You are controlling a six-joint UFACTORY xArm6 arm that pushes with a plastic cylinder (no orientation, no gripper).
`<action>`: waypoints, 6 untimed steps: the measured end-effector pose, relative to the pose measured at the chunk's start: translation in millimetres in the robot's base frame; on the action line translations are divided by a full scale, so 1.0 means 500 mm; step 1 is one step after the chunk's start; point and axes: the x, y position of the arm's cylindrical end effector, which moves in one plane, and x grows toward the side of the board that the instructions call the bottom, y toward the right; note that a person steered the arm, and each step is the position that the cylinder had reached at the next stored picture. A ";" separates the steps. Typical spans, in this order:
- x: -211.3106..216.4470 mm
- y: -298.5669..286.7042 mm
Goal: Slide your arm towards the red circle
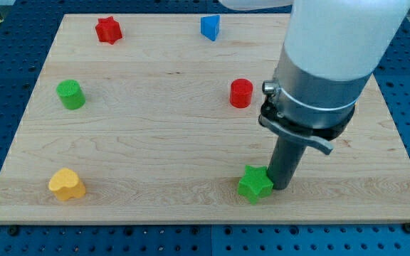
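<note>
The red circle block [241, 93] stands on the wooden board [155, 142], right of the middle and toward the view's top. My tip [281, 186] rests on the board near the view's bottom right, touching the right side of the green star block [255, 183]. The red circle is well above the tip and a little to its left. The thick arm body hides part of the board's right side.
A red star [108, 30] sits at the top left, a blue block [210, 27] at the top middle, a green cylinder [70, 94] at the left, and a yellow heart-shaped block [66, 184] at the bottom left. Blue perforated table surrounds the board.
</note>
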 end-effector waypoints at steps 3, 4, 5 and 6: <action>-0.010 0.050; -0.010 0.065; -0.032 0.045; -0.108 -0.041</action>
